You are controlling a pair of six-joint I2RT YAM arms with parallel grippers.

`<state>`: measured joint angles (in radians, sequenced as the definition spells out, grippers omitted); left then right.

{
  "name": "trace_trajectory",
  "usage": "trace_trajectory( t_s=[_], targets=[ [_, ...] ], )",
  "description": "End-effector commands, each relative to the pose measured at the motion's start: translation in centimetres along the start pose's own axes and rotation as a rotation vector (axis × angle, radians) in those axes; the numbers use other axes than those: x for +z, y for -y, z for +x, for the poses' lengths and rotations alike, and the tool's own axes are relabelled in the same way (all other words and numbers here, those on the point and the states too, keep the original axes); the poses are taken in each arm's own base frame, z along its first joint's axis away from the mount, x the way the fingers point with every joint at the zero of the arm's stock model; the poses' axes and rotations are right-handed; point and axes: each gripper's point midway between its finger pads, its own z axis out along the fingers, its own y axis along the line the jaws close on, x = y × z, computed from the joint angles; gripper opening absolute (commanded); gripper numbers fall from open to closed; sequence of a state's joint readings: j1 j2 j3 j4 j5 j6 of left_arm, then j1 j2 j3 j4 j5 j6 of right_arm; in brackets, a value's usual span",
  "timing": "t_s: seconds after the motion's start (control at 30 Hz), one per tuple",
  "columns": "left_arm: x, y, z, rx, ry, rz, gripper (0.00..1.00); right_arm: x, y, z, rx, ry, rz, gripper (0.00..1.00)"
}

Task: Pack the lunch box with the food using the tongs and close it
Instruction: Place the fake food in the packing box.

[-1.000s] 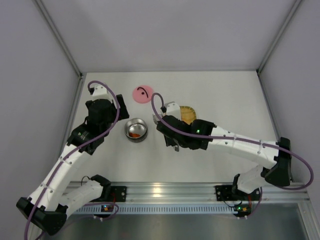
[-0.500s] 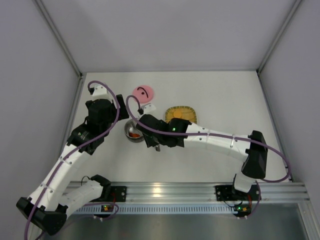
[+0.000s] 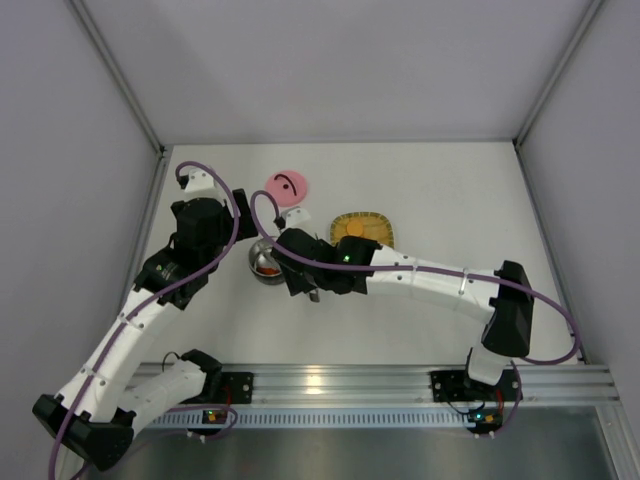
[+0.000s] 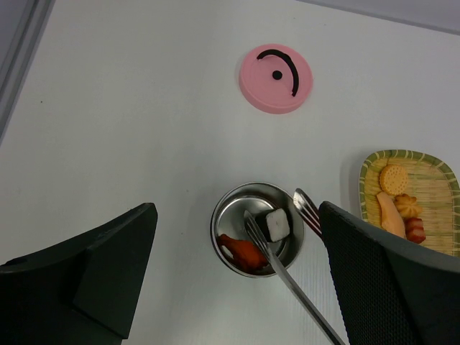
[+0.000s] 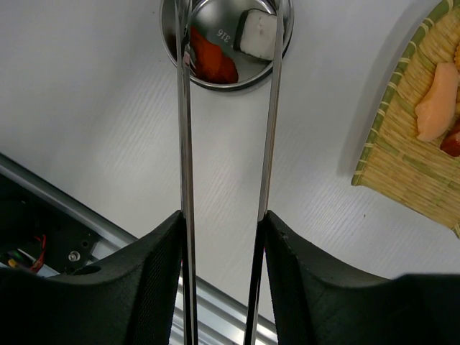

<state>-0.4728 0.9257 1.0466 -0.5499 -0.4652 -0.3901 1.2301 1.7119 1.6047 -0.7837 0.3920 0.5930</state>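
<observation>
The lunch box (image 4: 243, 204) is a shiny steel bowl (image 3: 257, 266); I also see it under my right wrist (image 5: 237, 85). Inside lie a red piece of food (image 4: 243, 251) (image 5: 212, 61) and a dark piece with white (image 4: 277, 225) (image 5: 259, 32). My right gripper (image 5: 221, 219) (image 3: 300, 276) holds the tongs (image 5: 185, 144) (image 4: 287, 269). Their two thin arms stand apart, with the tips at the bowl on either side of the dark piece. My left gripper (image 4: 237, 208) (image 3: 200, 225) hangs open behind and to the left of the bowl, holding nothing. The pink lid (image 3: 286, 187) (image 4: 276, 78) lies flat behind the bowl.
A yellow woven tray (image 3: 375, 218) (image 4: 366, 180) (image 5: 388, 158) sits right of the bowl with several orange, yellow and red pieces (image 4: 399, 208) (image 5: 435, 100) on it. Grey walls close the table on three sides. A metal rail runs along the near edge.
My right arm swung left from the tray to the bowl with the tongs, then stayed there. The left arm has not moved.
</observation>
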Motion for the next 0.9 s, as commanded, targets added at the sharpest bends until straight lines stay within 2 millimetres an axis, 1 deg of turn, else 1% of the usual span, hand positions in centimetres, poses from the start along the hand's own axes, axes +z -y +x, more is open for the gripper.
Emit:
trace_trajectory(
  t_s=[0.0,0.13,0.23,0.3,0.33,0.37,0.43,0.47,0.5,0.53,0.57,0.6,0.63,0.67,0.73,0.77,0.83,0.87],
  targets=[
    [-0.1,-0.1,-1.4,-0.013,0.043,-0.008,0.99,-1.5,-2.0,-2.8,0.024,0.096,-0.061,0.46],
    [-0.2,-0.1,-1.5,-0.014,0.045,-0.009,0.99,-2.0,-1.7,-3.1,0.024,0.107,-0.055,0.47],
    [-0.1,-0.1,-1.4,-0.015,0.044,-0.011,0.99,-2.7,-0.4,-3.5,0.023,0.124,-0.014,0.48],
    [-0.2,-0.1,-1.5,-0.014,0.046,-0.011,0.99,-3.7,0.7,-4.0,0.027,0.149,0.022,0.48],
    [-0.2,-0.1,-1.5,-0.017,0.046,-0.011,0.99,-3.9,1.4,-4.0,0.029,0.155,0.039,0.49],
    [-0.1,-0.1,-1.4,-0.016,0.044,-0.01,0.99,-4.5,2.5,-3.9,0.034,0.16,0.064,0.49],
    [-0.2,-0.1,-1.5,-0.017,0.045,-0.009,0.99,-5.0,4.1,-3.8,0.049,0.169,0.101,0.5],
    [-0.2,-0.1,-1.5,-0.015,0.045,-0.009,0.99,-5.6,5.5,-3.3,0.058,0.172,0.129,0.5],
    [-0.1,-0.1,-1.4,-0.015,0.044,-0.01,0.99,-5.8,6.4,-3.2,0.069,0.175,0.146,0.5],
    [-0.2,-0.1,-1.5,-0.015,0.044,-0.008,0.99,-6.6,7.9,-3.4,0.098,0.191,0.164,0.5],
    [-0.1,0.0,-1.4,-0.014,0.043,-0.007,0.99,-6.1,9.2,-2.1,0.099,0.166,0.198,0.5],
    [-0.1,-0.1,-1.4,-0.013,0.043,-0.008,0.99,-6.3,10.2,-1.8,0.115,0.167,0.213,0.5],
    [-0.2,-0.1,-1.5,-0.014,0.044,-0.008,0.99,-6.2,11.7,-1.4,0.137,0.161,0.244,0.5],
    [-0.1,-0.1,-1.4,-0.013,0.043,-0.008,0.99,-6.5,13.2,-0.3,0.155,0.158,0.273,0.5],
    [-0.1,0.0,-1.3,-0.012,0.041,-0.006,0.99,-6.7,15.2,0.8,0.181,0.145,0.319,0.49],
    [-0.1,0.0,-1.4,-0.014,0.043,-0.005,0.99,-6.7,16.0,2.1,0.19,0.131,0.329,0.49],
    [-0.1,0.0,-1.4,-0.015,0.042,-0.002,0.99,-6.6,17.1,2.9,0.212,0.124,0.345,0.46],
    [-0.1,0.1,-1.4,-0.015,0.042,-0.001,0.99,-5.9,17.4,4.1,0.209,0.096,0.353,0.46]
  ],
)
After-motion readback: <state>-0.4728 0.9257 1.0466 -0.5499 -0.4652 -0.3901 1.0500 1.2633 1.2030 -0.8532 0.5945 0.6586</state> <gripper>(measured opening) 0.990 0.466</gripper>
